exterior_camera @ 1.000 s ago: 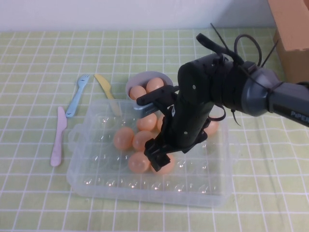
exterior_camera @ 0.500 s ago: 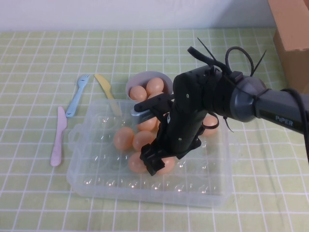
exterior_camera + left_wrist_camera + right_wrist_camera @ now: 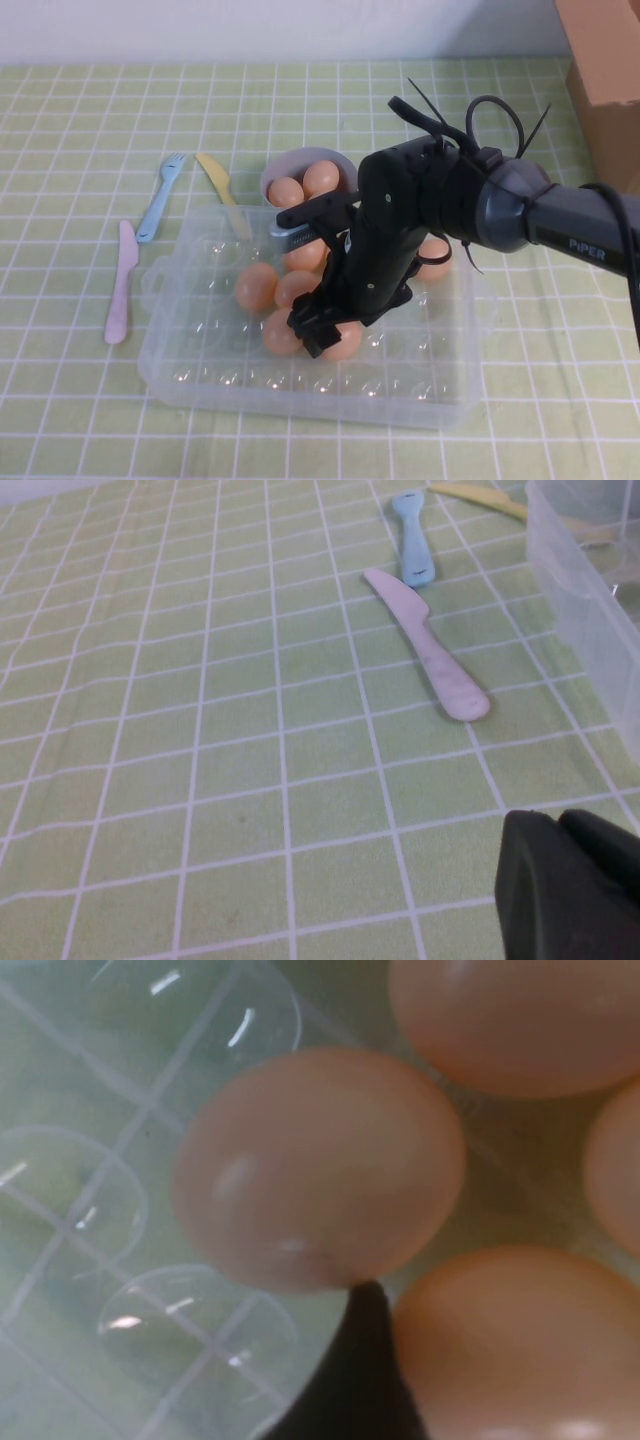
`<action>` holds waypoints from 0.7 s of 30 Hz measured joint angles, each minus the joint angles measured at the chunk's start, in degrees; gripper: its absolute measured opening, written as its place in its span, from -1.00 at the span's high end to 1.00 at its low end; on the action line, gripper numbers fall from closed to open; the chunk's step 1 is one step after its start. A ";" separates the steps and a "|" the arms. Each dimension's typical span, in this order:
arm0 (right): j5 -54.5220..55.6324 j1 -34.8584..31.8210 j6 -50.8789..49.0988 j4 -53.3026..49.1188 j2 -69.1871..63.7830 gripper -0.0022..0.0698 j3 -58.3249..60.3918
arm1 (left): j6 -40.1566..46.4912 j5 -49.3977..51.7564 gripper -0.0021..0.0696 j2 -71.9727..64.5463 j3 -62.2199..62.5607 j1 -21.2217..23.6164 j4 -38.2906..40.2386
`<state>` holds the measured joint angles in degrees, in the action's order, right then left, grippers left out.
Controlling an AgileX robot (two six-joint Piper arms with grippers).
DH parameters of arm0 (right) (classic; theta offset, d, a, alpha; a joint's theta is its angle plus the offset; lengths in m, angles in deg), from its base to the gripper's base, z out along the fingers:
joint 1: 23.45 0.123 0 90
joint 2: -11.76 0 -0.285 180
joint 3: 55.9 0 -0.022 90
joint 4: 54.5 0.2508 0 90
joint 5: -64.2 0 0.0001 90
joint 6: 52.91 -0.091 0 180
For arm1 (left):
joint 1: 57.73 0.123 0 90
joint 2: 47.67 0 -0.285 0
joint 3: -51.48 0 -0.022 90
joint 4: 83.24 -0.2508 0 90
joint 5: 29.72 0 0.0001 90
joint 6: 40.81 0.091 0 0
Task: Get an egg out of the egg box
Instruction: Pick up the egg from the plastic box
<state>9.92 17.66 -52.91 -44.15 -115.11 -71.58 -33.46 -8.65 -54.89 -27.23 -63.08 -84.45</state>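
The clear egg box [image 3: 200, 380] lies at the table's middle and holds several peach-orange eggs. My right gripper [image 3: 325, 340] reaches down into it, open, with its fingers astride one egg [image 3: 347, 345] in the front row of the cluster. In the right wrist view one black finger [image 3: 365, 1360] stands between that egg [image 3: 520, 1350] and a neighbouring egg [image 3: 320, 1170]; the other finger is hidden. My left gripper [image 3: 558, 825] is shut and empty, low over the tablecloth left of the box wall [image 3: 590, 590], out of the high view.
A pale grey bowl [image 3: 290, 160] with two eggs [image 3: 320, 177] stands behind the box. A blue fork [image 3: 160, 197], a yellow knife [image 3: 220, 180] and a pink knife [image 3: 121, 285] lie to the left. A cardboard box [image 3: 605, 70] stands at the back right.
My right gripper has moved left and down into the egg cluster, then nearly stopped over the front egg. The front-left egg has moved slightly left.
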 joint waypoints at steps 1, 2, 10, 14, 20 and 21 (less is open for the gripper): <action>0.00 0.00 0.00 0.00 -0.10 -0.61 -0.11 | 0.00 0.00 0.95 0.00 0.00 0.00 0.00; 0.00 0.00 0.00 0.00 -0.10 -0.54 -0.09 | 0.00 0.00 0.95 0.00 0.00 0.00 0.00; -0.86 0.00 0.00 0.00 -0.22 -0.33 -0.29 | 0.00 0.00 0.95 0.00 0.00 0.00 0.00; -1.73 0.00 0.00 0.00 0.98 -0.33 -0.18 | -0.04 0.00 0.96 0.00 0.00 0.00 0.00; -1.97 0.00 0.00 -1.79 6.68 -0.33 -0.06 | -0.04 0.00 0.95 0.00 0.00 0.00 0.00; -0.98 0.00 0.00 -2.33 7.54 -0.33 -0.06 | -0.04 0.00 0.96 0.00 0.00 0.00 0.00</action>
<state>8.94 17.66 -52.91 -46.48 -107.56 -71.64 -33.50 -8.65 -54.89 -27.23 -63.08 -84.45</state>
